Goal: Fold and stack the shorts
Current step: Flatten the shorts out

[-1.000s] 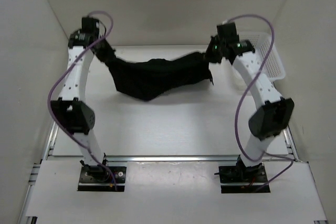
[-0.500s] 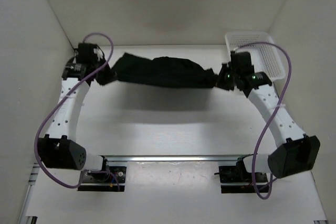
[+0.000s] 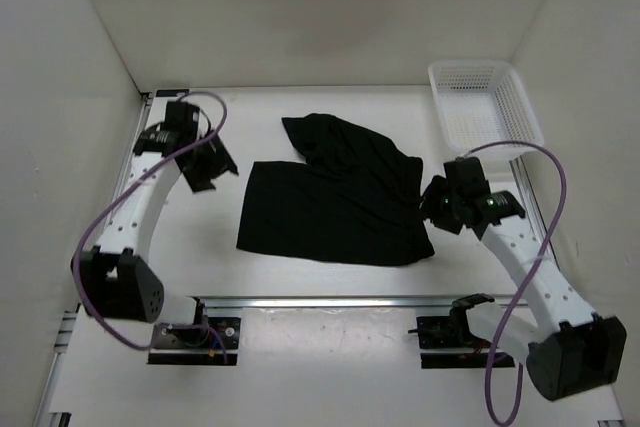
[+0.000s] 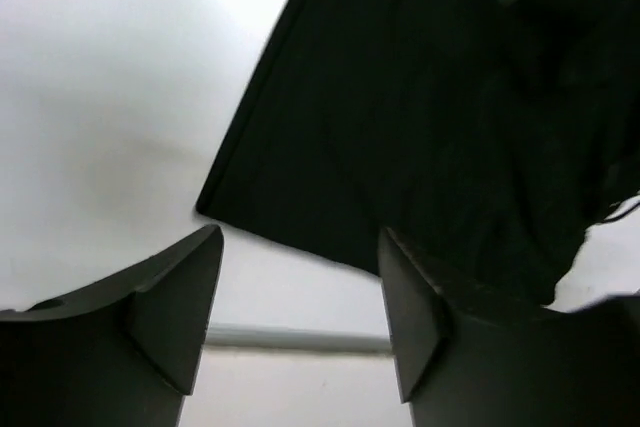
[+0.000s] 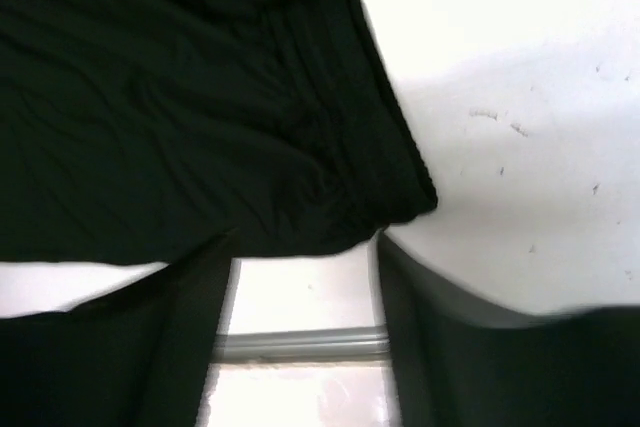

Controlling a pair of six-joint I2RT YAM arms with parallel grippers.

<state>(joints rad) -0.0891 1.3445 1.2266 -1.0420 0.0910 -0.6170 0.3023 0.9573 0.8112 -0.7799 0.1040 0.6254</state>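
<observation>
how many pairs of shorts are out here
1. The shorts lie flat in the middle of the table, one part bunched toward the far side. A second pair beneath the fabric cannot be ruled out.

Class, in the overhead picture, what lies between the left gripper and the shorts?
Only bare table separates the left gripper from the shorts, seen in the top view.

bare table (image 3: pixel 250 117) around shorts (image 3: pixel 340 202), basket (image 3: pixel 487 102) (far-right)

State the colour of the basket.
The basket is white mesh, best seen in the top external view.
</observation>
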